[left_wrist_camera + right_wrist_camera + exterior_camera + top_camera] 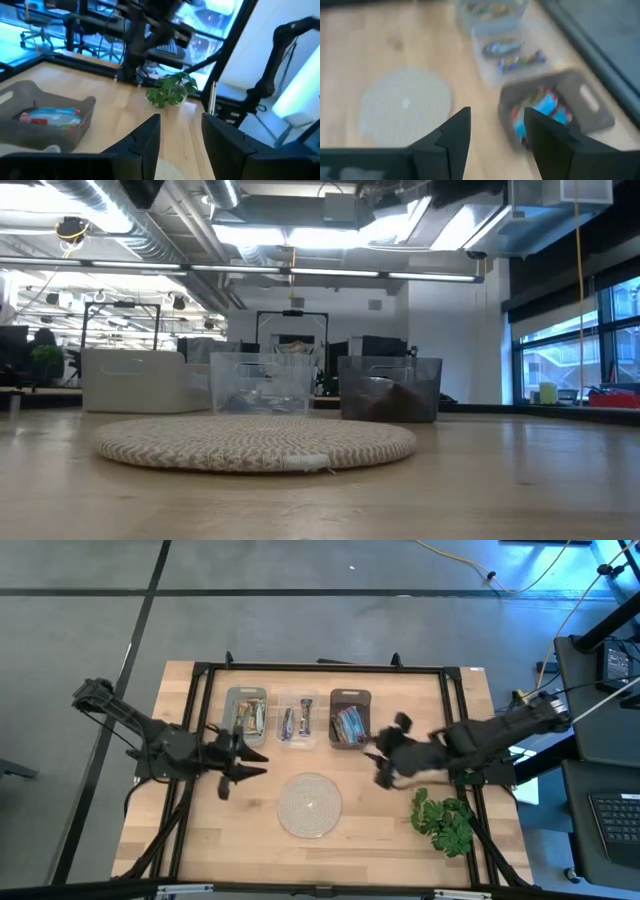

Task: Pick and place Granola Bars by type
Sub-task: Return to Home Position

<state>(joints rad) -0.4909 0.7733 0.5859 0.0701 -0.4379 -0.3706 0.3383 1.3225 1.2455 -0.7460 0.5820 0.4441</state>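
The wooden desk (200,830) carries three bins (297,720) in a row beside the round mat (308,805), and the bars (349,726) lie inside these bins. Both claws are open and hold nothing: the left claw (181,120) hangs near the pale bin, and the right claw (496,112) hangs near the black bin. To go home well, I think each arm should lift first and then draw back to its own side. The fingers should stay away from the bin walls, and the right arm should pass above the plant (445,823).
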